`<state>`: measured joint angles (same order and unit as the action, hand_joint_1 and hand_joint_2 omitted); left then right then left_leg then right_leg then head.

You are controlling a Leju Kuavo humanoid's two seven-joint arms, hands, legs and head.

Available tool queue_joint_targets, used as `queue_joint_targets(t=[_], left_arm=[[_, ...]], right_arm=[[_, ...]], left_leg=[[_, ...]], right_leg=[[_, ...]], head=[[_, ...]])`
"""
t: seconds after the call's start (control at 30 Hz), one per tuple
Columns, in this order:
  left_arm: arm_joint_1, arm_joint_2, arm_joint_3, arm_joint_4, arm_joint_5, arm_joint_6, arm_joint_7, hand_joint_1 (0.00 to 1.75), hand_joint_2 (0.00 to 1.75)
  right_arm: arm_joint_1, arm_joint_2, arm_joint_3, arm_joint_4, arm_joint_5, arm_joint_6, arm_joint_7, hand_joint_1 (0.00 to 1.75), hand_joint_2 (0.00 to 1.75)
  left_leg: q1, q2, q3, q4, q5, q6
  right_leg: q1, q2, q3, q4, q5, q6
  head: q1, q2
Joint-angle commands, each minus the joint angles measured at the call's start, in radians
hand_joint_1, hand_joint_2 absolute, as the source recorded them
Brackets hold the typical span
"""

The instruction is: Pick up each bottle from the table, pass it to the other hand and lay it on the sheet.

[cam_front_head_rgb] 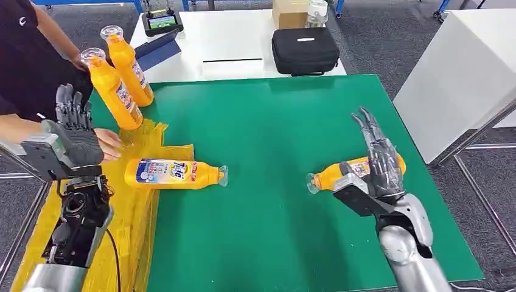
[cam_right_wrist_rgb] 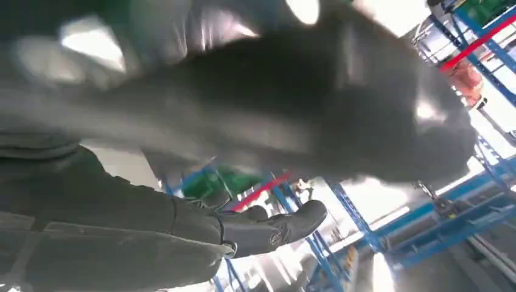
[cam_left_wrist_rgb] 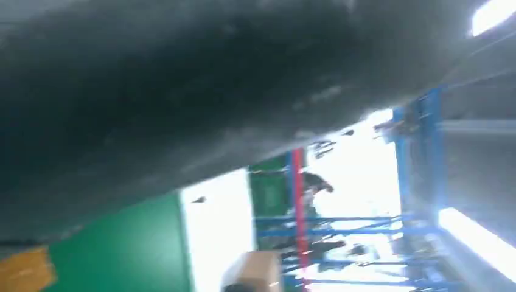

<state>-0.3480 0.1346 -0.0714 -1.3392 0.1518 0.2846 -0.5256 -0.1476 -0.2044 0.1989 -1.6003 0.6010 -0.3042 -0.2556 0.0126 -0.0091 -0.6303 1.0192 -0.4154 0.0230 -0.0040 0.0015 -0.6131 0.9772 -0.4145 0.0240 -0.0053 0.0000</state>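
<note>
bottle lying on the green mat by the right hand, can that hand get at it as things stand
Probably yes. The right hand hovers directly in front of the lying bottle, fingers apart and holding nothing, and the green mat around the bottle is bare.

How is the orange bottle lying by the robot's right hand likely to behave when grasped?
The orange bottle lies on its side on the green mat, so its rounded body may roll if nudged. Its glossy plastic looks somewhat slippery. The right hand is open above it.

Head view high, looking down — wrist views close, blurred
</note>
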Motion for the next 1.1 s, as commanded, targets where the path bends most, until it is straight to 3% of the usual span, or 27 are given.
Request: queue_joint_targets(t=[0.03,0.13,0.23,0.43,0.7,0.97,1.1], left_arm=[[0.054,-0.058,0.055,-0.16,-0.006,-0.002,-0.011,0.0,0.0],[0.054,-0.058,0.056,-0.16,-0.006,-0.003,-0.011,0.0,0.0],[0.075,-0.051,0.065,-0.165,-0.008,-0.016,-0.018,0.0,0.0],[0.099,-0.044,0.077,-0.146,-0.041,0.001,0.012,0.0,0.0],[0.06,-0.067,0.078,-0.084,-0.069,-0.019,0.01,0.0,0.0],[0.026,-0.073,0.057,-0.049,-0.079,-0.024,0.025,0.0,0.0],[0.023,-0.078,0.051,-0.048,-0.08,-0.028,0.027,0.0,0.0]], right_arm=[[0.011,-0.124,-0.231,0.047,-0.009,0.278,0.009,0.0,1.75],[0.002,-0.128,-0.246,0.067,-0.016,0.288,-0.009,0.0,1.75],[0.022,-0.239,-0.256,0.116,0.092,0.267,0.026,0.0,1.75],[0.029,-0.249,-0.267,0.133,0.16,0.261,0.042,0.0,1.75],[-0.104,-0.309,-0.184,0.312,0.323,0.305,0.07,0.0,1.75],[-0.149,-0.296,-0.099,0.401,0.378,0.298,0.069,0.0,1.75],[-0.244,-0.296,-0.01,0.504,0.397,0.335,0.066,0.0,1.75]], left_leg=[[-0.001,-0.002,0.003,0.0,-0.001,0.0],[-0.002,-0.001,0.003,0.0,-0.001,0.001],[-0.002,-0.001,0.003,0.0,-0.001,0.0],[-0.002,-0.001,0.007,-0.001,-0.003,0.0],[-0.002,0.003,0.003,0.0,-0.001,0.001],[-0.001,0.002,0.004,-0.001,-0.001,0.0],[-0.002,0.003,0.006,-0.001,-0.001,0.0]], right_leg=[[-0.001,-0.003,0.004,0.0,-0.002,0.0],[-0.001,-0.002,0.003,0.0,-0.001,0.0],[-0.002,-0.001,0.004,-0.001,-0.001,0.0],[-0.002,-0.002,0.007,-0.001,-0.003,0.0],[-0.001,0.001,0.003,-0.001,0.0,0.0],[-0.001,0.0,0.004,-0.002,0.001,0.001],[-0.001,0.002,0.005,-0.001,0.0,0.001]], head=[[0.0,0.0],[-0.001,0.0],[0.0,0.0],[-0.001,0.0],[-0.001,0.0],[0.0,0.0],[0.0,0.0]])
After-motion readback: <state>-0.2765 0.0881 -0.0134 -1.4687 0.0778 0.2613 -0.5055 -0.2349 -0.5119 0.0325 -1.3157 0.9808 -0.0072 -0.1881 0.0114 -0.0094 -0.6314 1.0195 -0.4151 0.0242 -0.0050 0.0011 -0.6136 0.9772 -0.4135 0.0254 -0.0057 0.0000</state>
